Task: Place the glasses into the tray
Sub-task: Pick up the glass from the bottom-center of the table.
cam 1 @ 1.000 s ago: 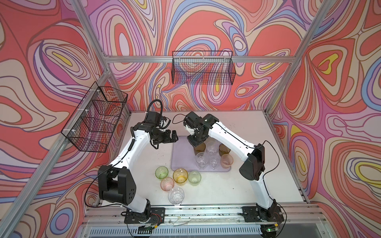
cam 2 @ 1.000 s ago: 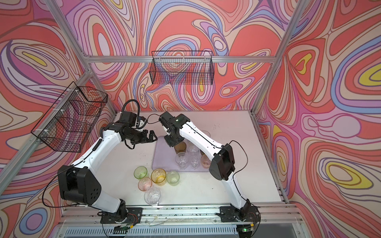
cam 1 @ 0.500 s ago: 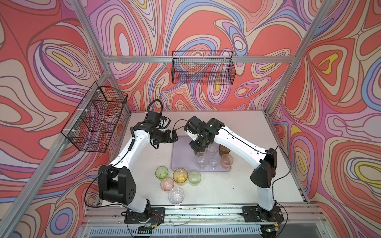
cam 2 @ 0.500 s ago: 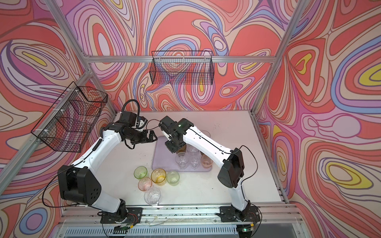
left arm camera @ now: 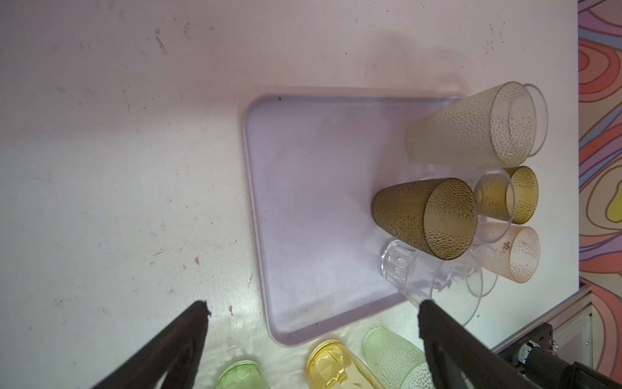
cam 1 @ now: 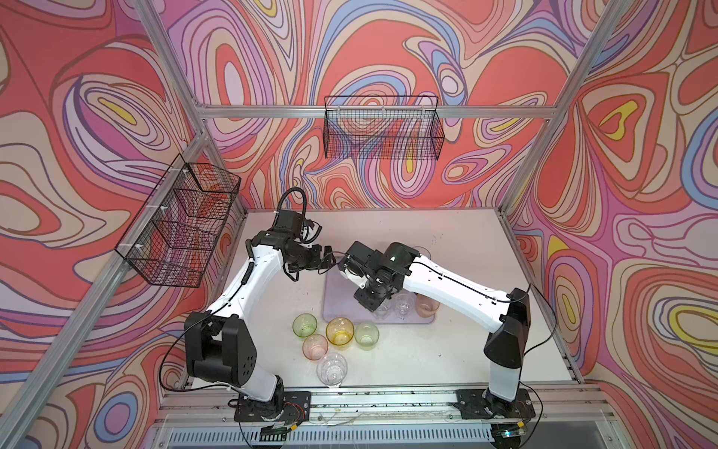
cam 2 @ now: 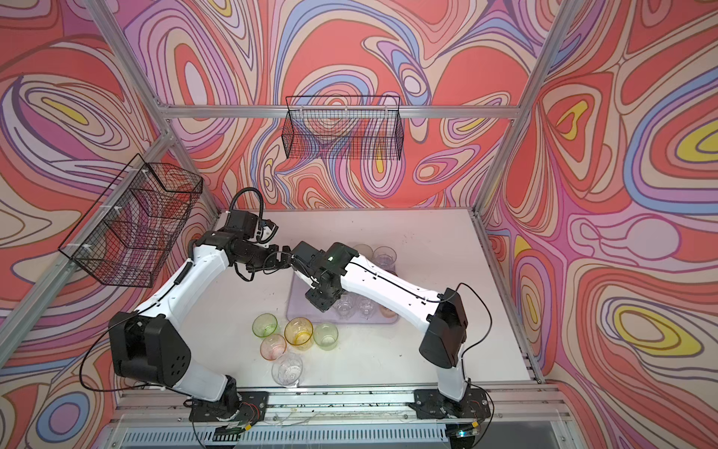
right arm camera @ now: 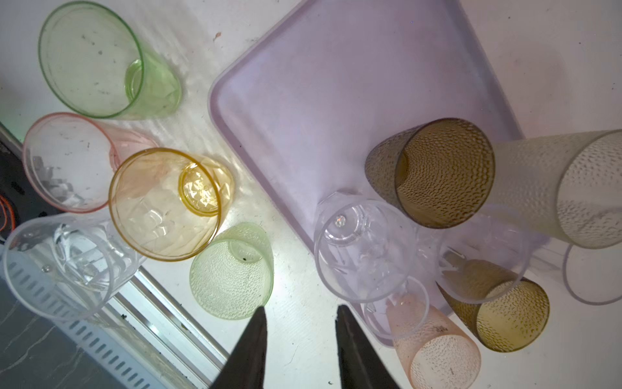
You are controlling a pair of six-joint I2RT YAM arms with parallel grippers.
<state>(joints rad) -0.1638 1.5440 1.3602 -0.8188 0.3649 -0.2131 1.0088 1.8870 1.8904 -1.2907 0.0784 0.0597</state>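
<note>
Whereas the right arm [cam 1: 447, 283] covers much of the tray [cam 1: 337, 301] in both top views, the wrist views reveal olive-brown glasses [right arm camera: 437, 175] standing in it; five glasses [cam 1: 340, 330] stand outside its near edge. Left gripper [left arm camera: 313, 303] spread wide, right gripper [right arm camera: 300, 309] narrowly parted, both empty.

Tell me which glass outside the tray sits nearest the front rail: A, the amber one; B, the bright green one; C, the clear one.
C: in a top view the clear glass stands closest to the front rail, nearer than the pink glass.
</note>
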